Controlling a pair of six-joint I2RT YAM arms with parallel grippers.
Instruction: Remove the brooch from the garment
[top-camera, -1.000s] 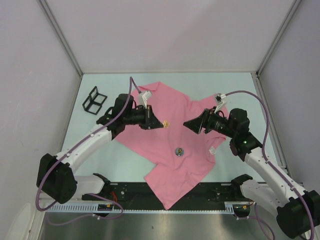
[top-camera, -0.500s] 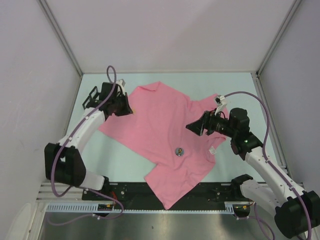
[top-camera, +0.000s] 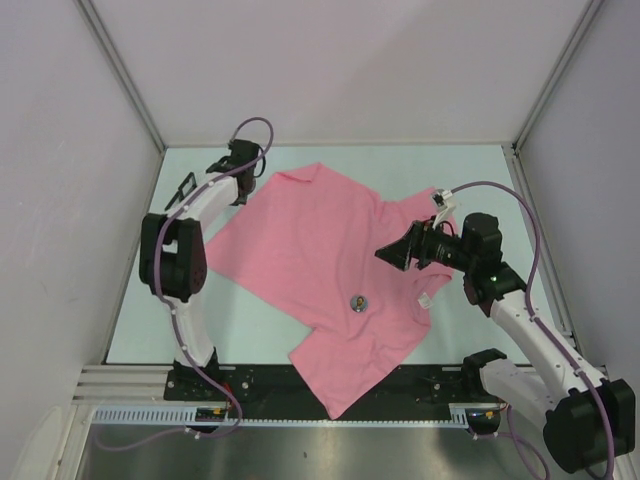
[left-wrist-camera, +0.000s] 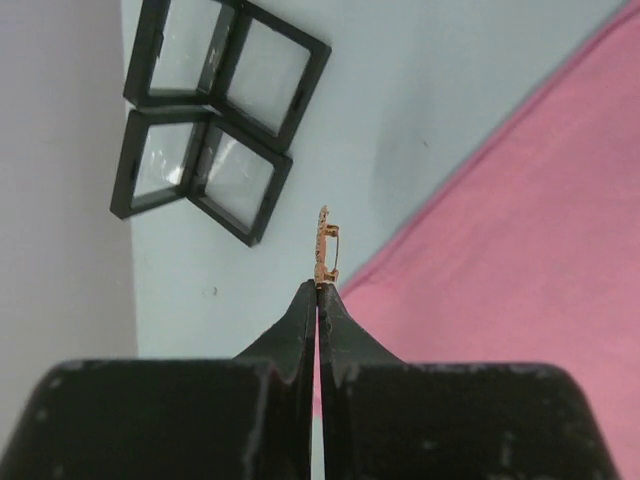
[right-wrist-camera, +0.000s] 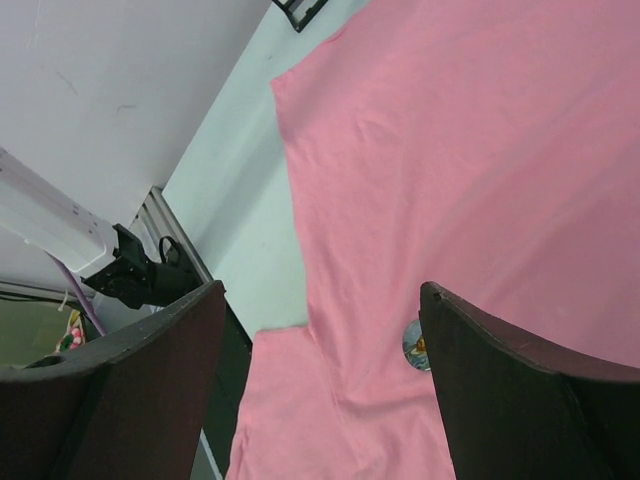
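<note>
Counter (top-camera: 250, 320): smooth, pale green.
Garment (top-camera: 320, 240): soft pink cloth spread flat, bearing round badge (top-camera: 358, 302).
Brooch (left-wrist-camera: 326, 245): thin, gold, pinched by left hand (left-wrist-camera: 317, 292) near black square frames (left-wrist-camera: 205, 120).
Right hand (right-wrist-camera: 322, 290): wide, empty.

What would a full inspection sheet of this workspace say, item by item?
Surface: pale table, partly covered by cloth.
Job's things: large pink cloth T-shirt spread flat; small gold-coloured brooch off it, held above bare table.
Clutter: black-framed clear hinged cases at far left; small round badge on the T-shirt.
Grippers: left tool shut on the brooch; right tool open, empty, above the T-shirt.
Cables: purple cable looped along each arm.
Surroundings: white walls, metal corner posts.
</note>
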